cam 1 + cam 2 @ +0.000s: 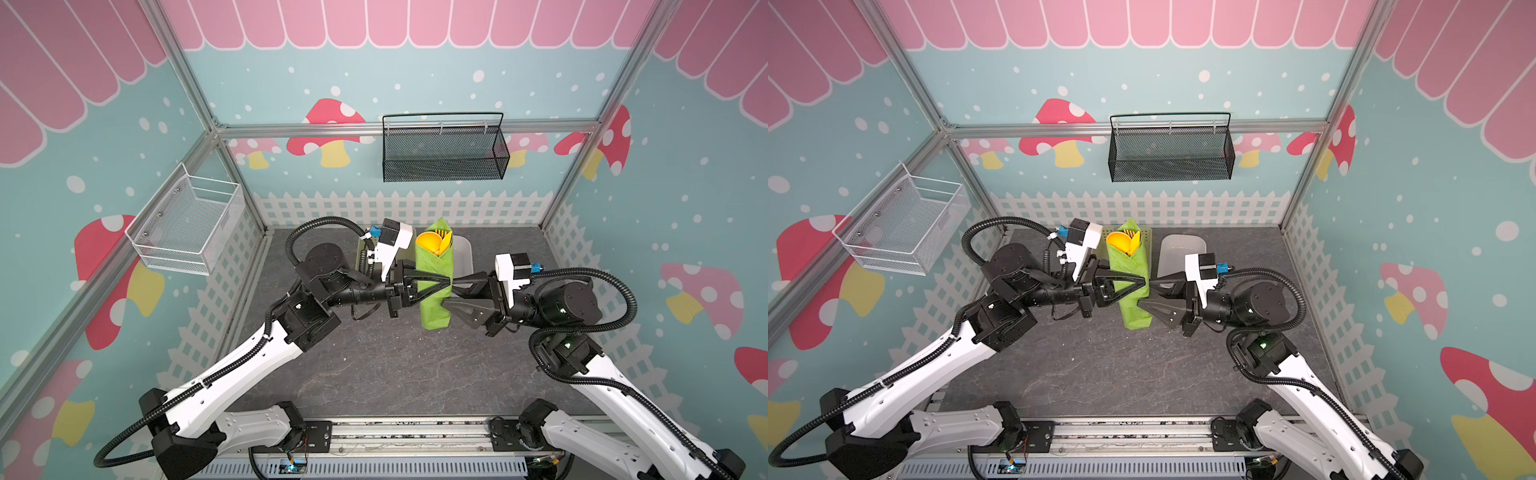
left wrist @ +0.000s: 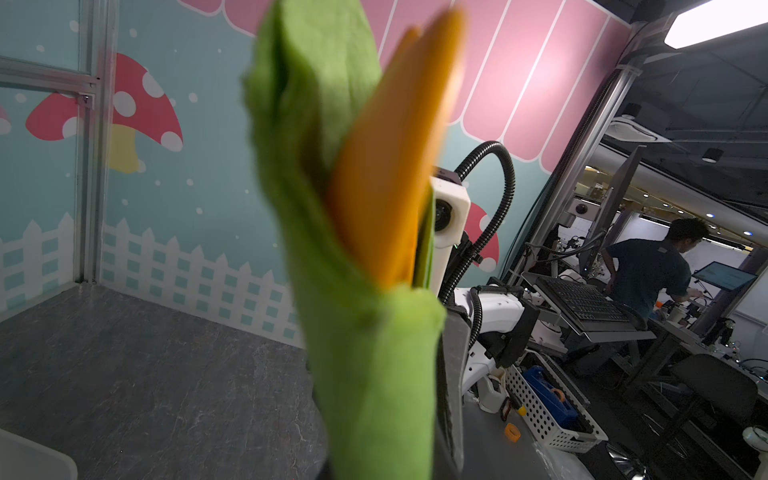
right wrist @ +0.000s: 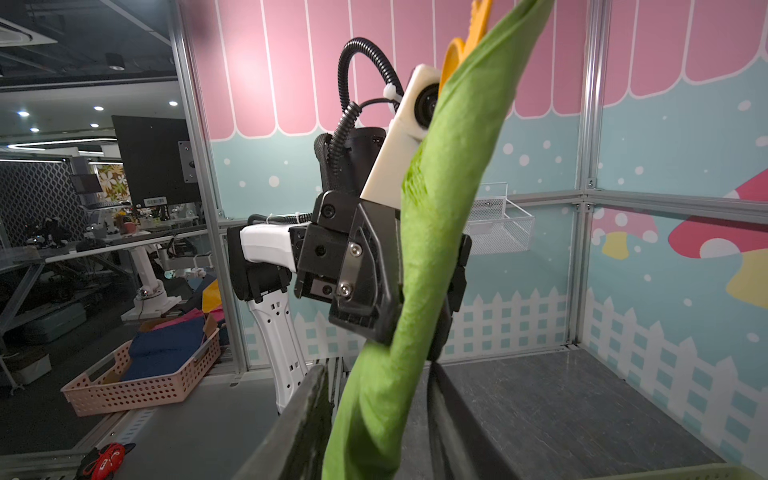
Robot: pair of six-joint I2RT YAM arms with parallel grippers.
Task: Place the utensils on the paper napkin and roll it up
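The paper napkin (image 1: 433,266) is rolled into a green tube around the utensils (image 1: 432,243). It is held up off the dark tabletop (image 1: 395,365), nearly upright, with its open end uppermost. In both top views the tube shows just left of the white dish (image 1: 464,253).

The round orange spoon bowl (image 1: 1119,242) and the fork tines (image 1: 1134,235) poke out of the open end, level with the dish's far half. The knife's pointed blade shows beside them.

The left gripper (image 1: 444,286) reaches in from the side away from the dish. It is clamped across the tube's middle, its 2 fingers (image 3: 365,291) pressed on opposite faces of the paper.

The right gripper (image 1: 449,295) comes in from the dish's side, passing over the dish's near end. Its 2 fingers stand parted on either side of the tube's lower part. In the right wrist view a gap shows between 1 finger (image 3: 451,419) and the paper, so it is not squeezing.

A pale yellow-green perforated basket (image 1: 1147,233) lies left of the dish, mostly hidden behind the tube and the left arm.
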